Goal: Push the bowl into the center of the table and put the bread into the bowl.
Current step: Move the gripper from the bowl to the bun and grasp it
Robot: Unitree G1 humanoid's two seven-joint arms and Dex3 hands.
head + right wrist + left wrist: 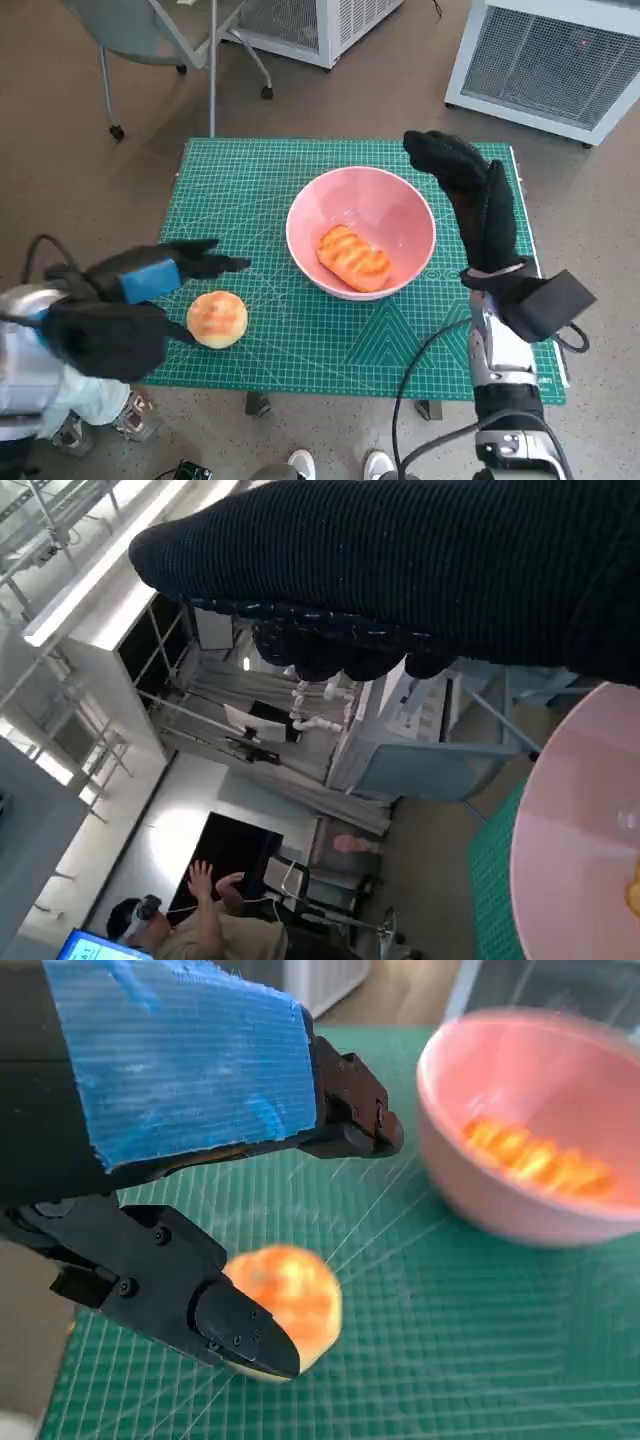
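Note:
A pink bowl (pixel 361 232) stands near the middle of the green mat (pixel 260 180), with an oblong golden bread (pixel 353 258) lying inside it. A round bun (pixel 217 318) lies on the mat near the front left. My left hand (pixel 140 285) hovers just left of the bun, fingers spread on either side of it and holding nothing; the left wrist view shows the bun (pixel 290 1305) between the black fingers (pixel 235 1335), with the bowl (pixel 530 1140) beyond. My right hand (pixel 470 195) is raised at the bowl's right rim, fingers extended, empty. The right wrist view shows the bowl's rim (pixel 575 830).
The mat covers the small table; its front edge (pixel 350 385) is near my body. A chair (pixel 160 40) and white cabinets (pixel 545 60) stand beyond the table. Feet show at the lower edge of the picture (pixel 300 465). A person (pixel 190 930) sits far off in the right wrist view.

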